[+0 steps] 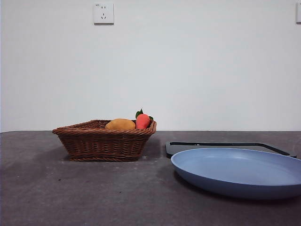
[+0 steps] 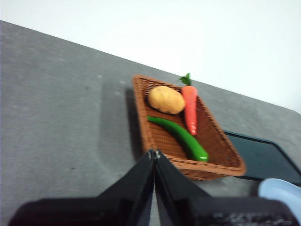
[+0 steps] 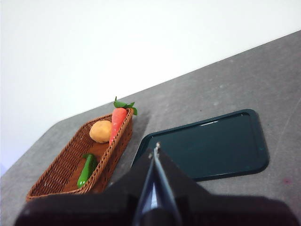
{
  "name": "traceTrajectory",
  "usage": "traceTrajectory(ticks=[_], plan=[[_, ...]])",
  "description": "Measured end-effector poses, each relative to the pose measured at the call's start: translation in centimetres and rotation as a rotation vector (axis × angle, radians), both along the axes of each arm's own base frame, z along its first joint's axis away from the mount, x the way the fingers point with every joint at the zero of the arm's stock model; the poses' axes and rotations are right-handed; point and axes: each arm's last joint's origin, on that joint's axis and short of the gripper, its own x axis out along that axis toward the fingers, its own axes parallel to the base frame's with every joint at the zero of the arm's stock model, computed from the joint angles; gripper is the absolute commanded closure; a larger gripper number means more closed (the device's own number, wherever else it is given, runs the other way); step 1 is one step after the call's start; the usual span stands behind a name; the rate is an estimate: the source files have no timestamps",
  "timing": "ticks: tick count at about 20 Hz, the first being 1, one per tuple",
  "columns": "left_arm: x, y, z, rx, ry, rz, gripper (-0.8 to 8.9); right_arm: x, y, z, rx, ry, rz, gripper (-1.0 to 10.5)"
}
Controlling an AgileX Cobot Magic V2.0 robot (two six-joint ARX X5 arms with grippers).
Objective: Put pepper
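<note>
Both claws are pinched shut with nothing in them. The left gripper (image 2: 154,154) hangs above the table just short of the basket (image 2: 141,113), jaw tips touching. The right gripper (image 3: 156,148) is the same, tips closed, up over the near edge of the dark tray (image 3: 244,155). Neither shows up in the front view, so I'd say both are parked high and nothing has started.

The pepper (image 2: 181,136) lies flat on the basket floor, running lengthwise, its fat end toward the near right corner. A carrot (image 2: 190,108) lies along the right wall, close to the pepper but apparently not touching, and a potato (image 2: 166,99) sits by the pepper's thin end. From the front you only see the potato and carrot over the rim; the pepper is hidden below it.

The left arm looks like the one for the grab, since it's closer. It has to open up first, then come down from above across the pepper's width around the middle, where there's a bit more room from the carrot. That skin looks glossy, so it needs a firm squeeze. Lift straight up to clear the rim before swinging over. My guess is it goes to the blue plate (image 1: 235,172) or the tray; the task doesn't say.
</note>
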Motion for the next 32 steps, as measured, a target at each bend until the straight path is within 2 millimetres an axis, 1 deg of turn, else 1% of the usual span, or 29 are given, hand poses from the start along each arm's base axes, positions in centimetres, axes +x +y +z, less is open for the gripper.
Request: traceTrajectory(ticks=[5,9,13,17,20,23,24,26,27,28,32], plan=[[0.8,-0.2,2.9,0.015,0.084,-0.089,8.07,0.1,0.0,3.4,-0.061,0.101,0.008,9.4],[1.6,-0.5,5.4,0.049,0.161,-0.193,8.07,0.1,0.1,6.6,-0.163,0.216,0.058,9.4],[2.1,-0.7,7.4,0.082,0.225,-0.295,8.07,0.1,0.1,9.2,-0.275,0.345,0.111,9.4],[2.0,-0.8,9.1,0.123,0.278,-0.37,8.07,0.3,0.2,10.9,-0.371,0.482,0.187,9.4],[1.3,-1.0,9.9,0.174,0.315,-0.413,8.07,0.3,0.2,10.9,-0.418,0.575,0.229,9.4],[1.2,-1.0,9.8,0.207,0.303,-0.431,7.93,0.4,0.2,10.8,-0.431,0.586,0.239,9.3],[1.2,-1.0,9.8,0.207,0.304,-0.431,7.31,0.4,0.2,10.8,-0.432,0.584,0.239,8.9],[1.2,-1.0,9.8,0.207,0.305,-0.43,4.78,0.4,0.2,10.8,-0.436,0.582,0.241,7.1],[1.2,-1.0,9.8,0.207,0.305,-0.43,4.1,0.4,0.2,10.8,-0.433,0.583,0.239,6.3],[1.2,-1.0,9.8,0.21,0.304,-0.431,4.1,0.4,0.2,10.8,-0.426,0.586,0.236,6.0],[1.2,-1.0,9.8,0.213,0.303,-0.433,4.1,0.7,0.2,10.8,-0.417,0.602,0.234,6.0]])
